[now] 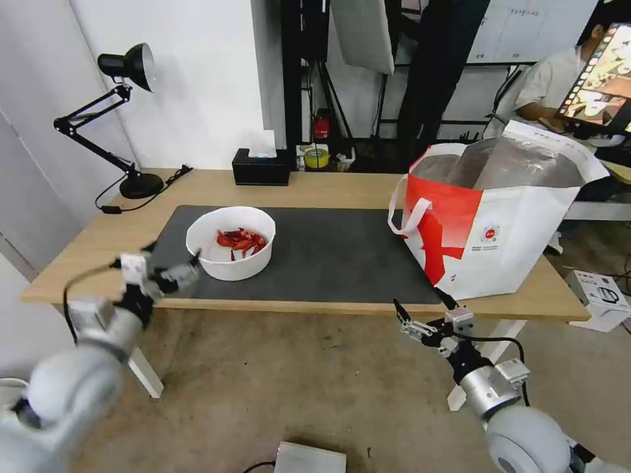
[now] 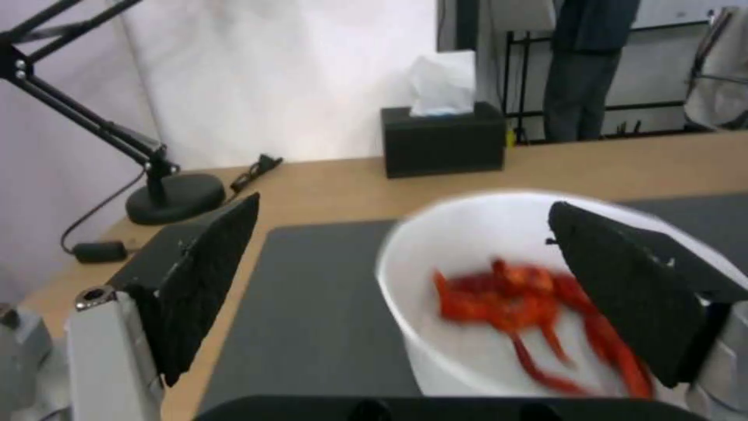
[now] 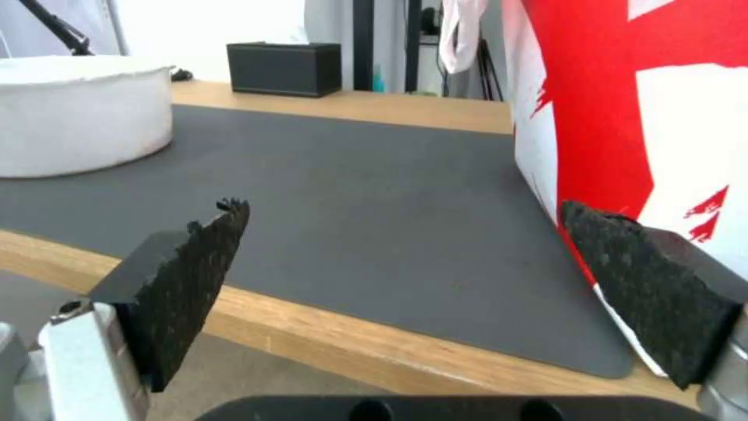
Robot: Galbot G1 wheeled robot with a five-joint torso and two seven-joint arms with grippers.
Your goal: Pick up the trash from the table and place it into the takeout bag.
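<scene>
At the far left of the table (image 1: 315, 187) stands the desk lamp (image 1: 128, 118), and right of it, along the far edge, the black tissue box (image 1: 261, 167); neither is mine to clear. The one piece of trash I can see on the table is the white bowl (image 1: 231, 242) with red scraps, sitting on the left part of the dark mat (image 1: 328, 253). It is not yet lifted, so by my reckoning the job is not finished: this bowl has to be grasped, carried right and dropped into the bag (what the bag already holds I cannot see).

My left gripper (image 1: 169, 261) hangs at the near left edge of the table, just beside the bowl's near-left rim, with its fingers spread wide and nothing between them. From my left wrist the bowl's rim lies ahead between the two pads.

My right gripper (image 1: 425, 307) waits below the near edge of the table, in front of the takeout bag (image 1: 490, 217), fingers also spread and empty. The bag stands open at the right end of the table, foil lining showing.
</scene>
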